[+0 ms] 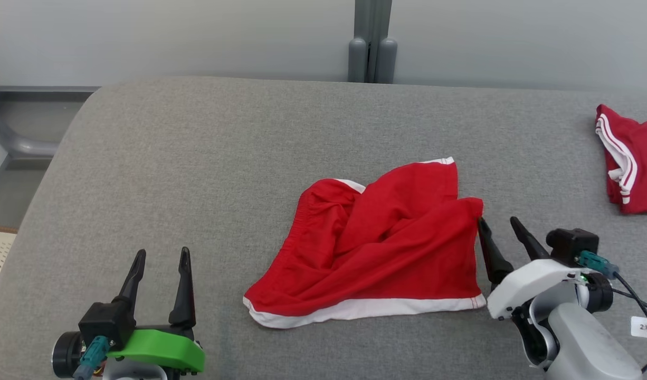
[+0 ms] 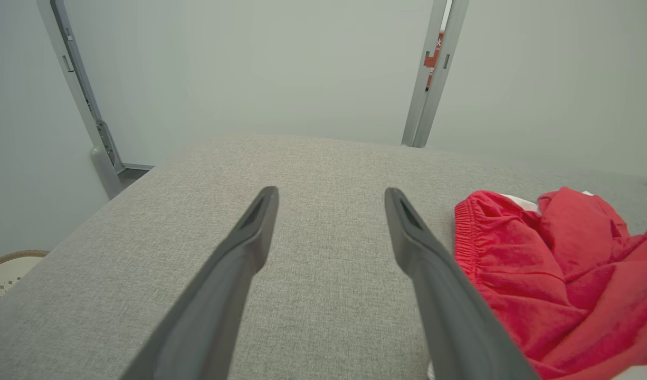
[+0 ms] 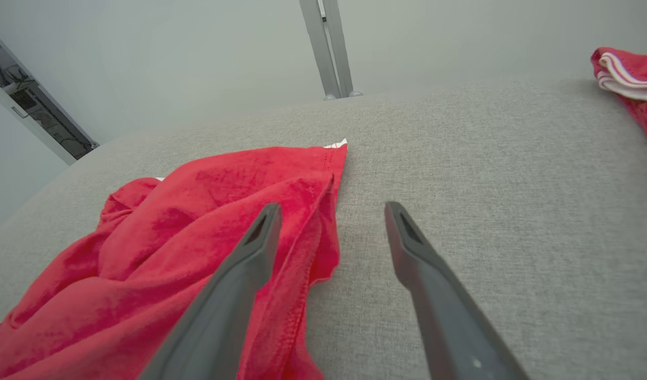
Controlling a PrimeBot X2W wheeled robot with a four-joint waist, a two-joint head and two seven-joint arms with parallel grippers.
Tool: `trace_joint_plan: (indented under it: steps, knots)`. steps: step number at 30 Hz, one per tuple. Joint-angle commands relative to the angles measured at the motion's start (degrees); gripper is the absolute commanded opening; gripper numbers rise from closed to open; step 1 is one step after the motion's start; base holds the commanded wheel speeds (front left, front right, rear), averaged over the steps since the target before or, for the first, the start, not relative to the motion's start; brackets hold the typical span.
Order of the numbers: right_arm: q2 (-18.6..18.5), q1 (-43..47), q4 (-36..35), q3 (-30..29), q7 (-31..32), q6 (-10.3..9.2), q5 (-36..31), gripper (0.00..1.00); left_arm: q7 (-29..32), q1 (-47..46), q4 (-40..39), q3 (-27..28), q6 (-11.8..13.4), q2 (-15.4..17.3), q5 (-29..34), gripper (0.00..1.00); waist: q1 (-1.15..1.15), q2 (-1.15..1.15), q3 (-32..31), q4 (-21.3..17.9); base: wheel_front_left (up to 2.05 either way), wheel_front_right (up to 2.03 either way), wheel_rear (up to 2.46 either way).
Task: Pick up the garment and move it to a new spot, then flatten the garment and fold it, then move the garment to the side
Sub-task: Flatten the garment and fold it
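My right gripper (image 1: pixel 497 221) is spread and empty, one finger touching the red shorts (image 1: pixel 376 248) at their 3 o'clock edge. My left gripper (image 1: pixel 162 252) is spread too, at 8 o'clock. Pinching here, I risk catching one loose layer and dragging creases.

The shorts (image 1: pixel 376 248) lay in the middle of the table (image 1: pixel 197 158). The right gripper (image 1: pixel 497 220) sat just beside their right edge, the left gripper (image 1: pixel 162 252) well off to their left. Another cloth (image 1: pixel 632 163) lay far right.
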Motion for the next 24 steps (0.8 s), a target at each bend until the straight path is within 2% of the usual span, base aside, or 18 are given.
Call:
trace_joint_plan:
  steps: [1,5,13,24]
  knots:
    - [-0.5,1.7,-2.1,-1.0,-0.4,-0.01,-0.4,1.0,-0.2,0.4,-0.1,0.3,0.1,0.1,0.0,1.0,0.0,0.0,-0.6,-0.9,0.0,0.0,0.0]
    - [-1.0,6.6,-9.2,-4.1,-0.4,-0.01,-2.0,1.0,-0.2,0.8,-0.3,0.7,0.1,0.1,0.4,1.0,0.0,0.0,-1.1,-2.1,0.0,0.0,0.0]
    - [0.3,14.9,-22.3,-9.1,-0.4,-0.01,-7.1,1.0,-0.2,1.6,-1.0,1.7,0.3,0.1,0.9,1.0,0.0,0.0,-1.5,-4.2,0.0,0.0,0.0]
    - [3.0,22.7,-33.1,-10.6,-0.4,-0.01,-11.4,1.0,-0.2,2.4,-1.4,2.5,0.4,0.1,1.3,1.0,0.0,0.0,-2.3,-5.6,0.0,0.0,0.0]
